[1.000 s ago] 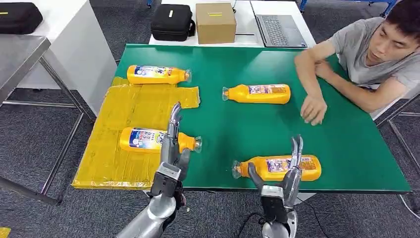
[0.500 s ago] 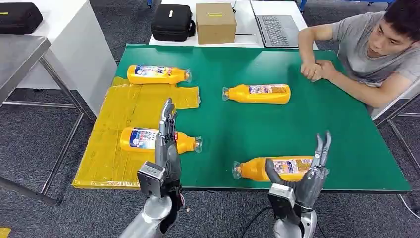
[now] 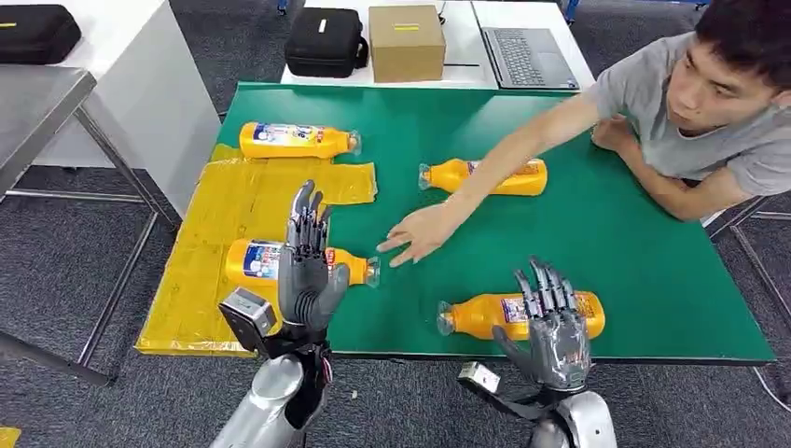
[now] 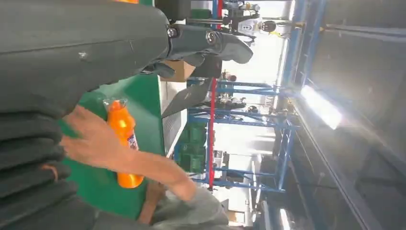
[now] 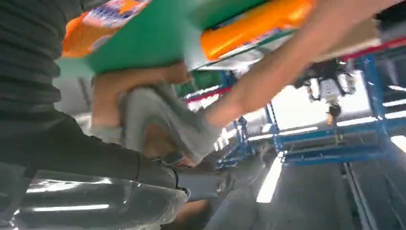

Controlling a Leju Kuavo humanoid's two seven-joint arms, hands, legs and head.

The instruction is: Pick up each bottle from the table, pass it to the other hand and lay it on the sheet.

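Person's arm [image 3: 485, 177] newly outstretched; four bottles [image 3: 519, 314].

A person's bare forearm [image 3: 504, 163] stretches across the green desk [image 3: 634, 271], crossing the far orange plastic bottle [image 3: 485, 175]; open green surface lies right of it.

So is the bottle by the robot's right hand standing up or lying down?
Lying down. The bottle rests on its side on the green table, cap pointing left, just beyond the right hand.
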